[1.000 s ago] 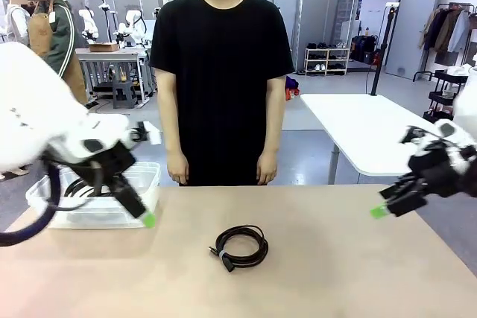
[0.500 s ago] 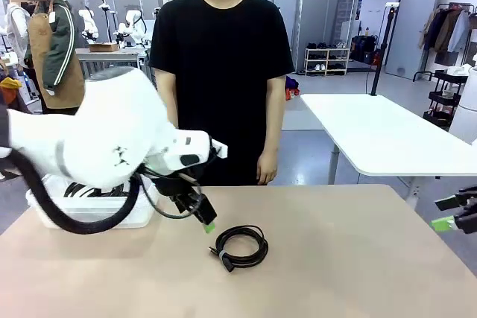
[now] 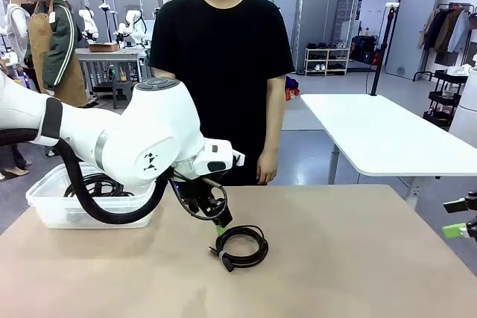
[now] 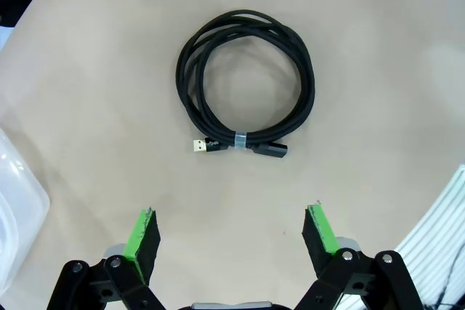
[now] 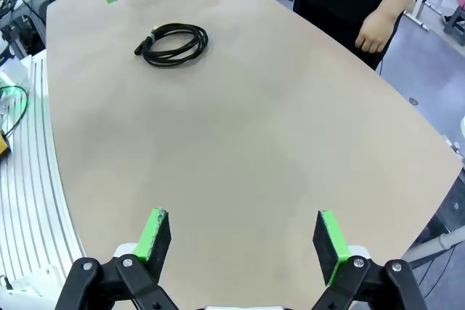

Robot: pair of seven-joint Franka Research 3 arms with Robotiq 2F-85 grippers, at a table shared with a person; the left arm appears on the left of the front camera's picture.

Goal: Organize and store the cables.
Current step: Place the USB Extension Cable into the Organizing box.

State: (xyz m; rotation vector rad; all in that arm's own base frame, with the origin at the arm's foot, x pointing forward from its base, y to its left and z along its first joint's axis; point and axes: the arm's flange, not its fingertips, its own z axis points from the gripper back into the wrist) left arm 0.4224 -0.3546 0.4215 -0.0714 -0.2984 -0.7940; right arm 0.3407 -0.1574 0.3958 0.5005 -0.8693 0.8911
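**Left claw poised over a coiled cable on the table**

The left gripper (image 4: pixel 231 234) has its two green-padded fingers spread wide, with nothing between them. It hangs well above the tan table (image 3: pixel 358 273), and in the front view its green tip (image 3: pixel 221 229) sits just beside the near-left edge of a coiled black cable (image 3: pixel 240 246). From the left wrist, the cable (image 4: pixel 247 85) lies flat as a round loop, bound by a pale band, with a small metal plug poking out to one side.

Behind the left arm, a clear plastic bin (image 3: pixel 52 210) on the table's left holds more black cables (image 3: pixel 97 184).

The right gripper (image 5: pixel 243 241) is also wide open and empty, well above table height by the table's right edge. A person in a black shirt (image 3: pixel 221 65) stands at the far side, arms down.
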